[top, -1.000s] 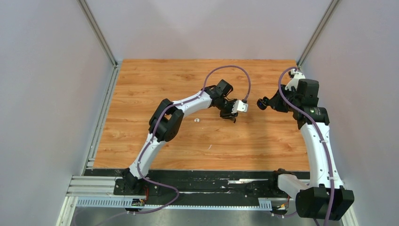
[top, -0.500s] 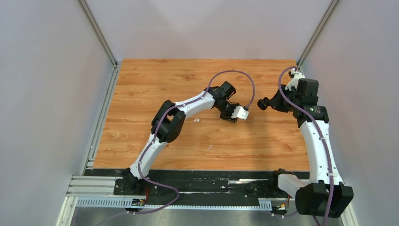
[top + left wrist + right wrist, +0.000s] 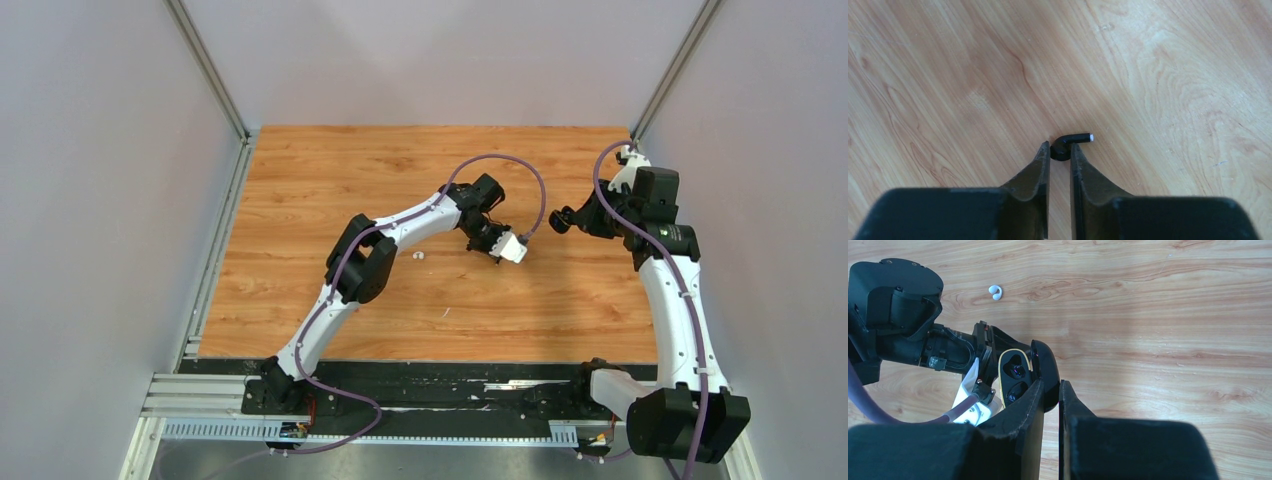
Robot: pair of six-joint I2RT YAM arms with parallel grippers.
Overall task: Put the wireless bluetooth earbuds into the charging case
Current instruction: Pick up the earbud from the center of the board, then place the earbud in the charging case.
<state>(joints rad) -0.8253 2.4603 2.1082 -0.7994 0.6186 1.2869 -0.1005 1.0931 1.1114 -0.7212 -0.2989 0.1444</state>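
A black earbud [image 3: 1068,145] with a short white-tipped stem lies on the wooden table, its round body pinched between the tips of my left gripper [image 3: 1060,150]. My right gripper [image 3: 1050,387] is shut on the open black charging case [image 3: 1015,375], held above the table with two empty sockets showing. A white earbud [image 3: 995,291] lies loose on the wood, left of the left arm's wrist [image 3: 419,255]. From above, the left gripper [image 3: 492,244] points down at the table and the right gripper [image 3: 560,218] hovers just to its right.
The left arm's wrist and purple cable [image 3: 903,410] sit close beside the held case. Grey walls enclose the wooden table [image 3: 300,180] on three sides. The black base rail [image 3: 450,390] runs along the near edge.
My left gripper shifted slightly right and lower, and its jaws narrowed onto the black earbud. The right arm with the case has hardly moved.
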